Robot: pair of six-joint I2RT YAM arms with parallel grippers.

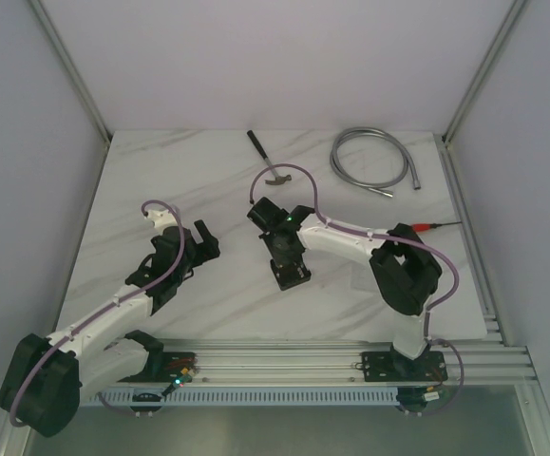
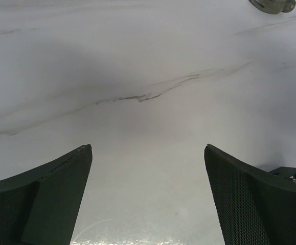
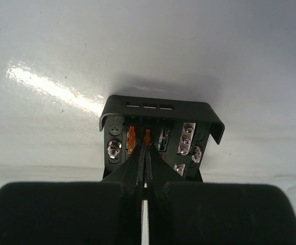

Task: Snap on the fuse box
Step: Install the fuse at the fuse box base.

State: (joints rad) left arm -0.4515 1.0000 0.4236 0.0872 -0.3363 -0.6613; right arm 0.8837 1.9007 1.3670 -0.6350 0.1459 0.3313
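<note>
- Right gripper [image 3: 143, 151]: jaws pressed together into one narrow tip, pointing down into the open fuse box [image 3: 158, 108]. Nothing is visibly held between them.
- The tip sits at an orange fuse [image 3: 148, 136] in the middle slots. I can't tell whether it touches. My guess is that the closed tip serves as a poker to seat or press something, not to grasp.
- The box lies flat near table centre with its slotted inside up. A second orange fuse [image 3: 132, 137] is at 9 o'clock of the tip, and the screw terminals [image 3: 114, 149] are further out. No cover is seen on it, so the snap-on looks not yet done.
- Left gripper [image 2: 148, 150]: jaws spread wide over bare table [image 2: 137, 61], empty, at 9 o'clock of the box and well apart. It looks parked.
- Around the box in the top view are a hammer [image 1: 267, 163] at 12 o'clock, a coiled metal hose [image 1: 374, 161] at 1 o'clock and a red-handled screwdriver [image 1: 426, 226] at 2 o'clock.
- None of these is near the box, and nothing blocks the approach.
</note>
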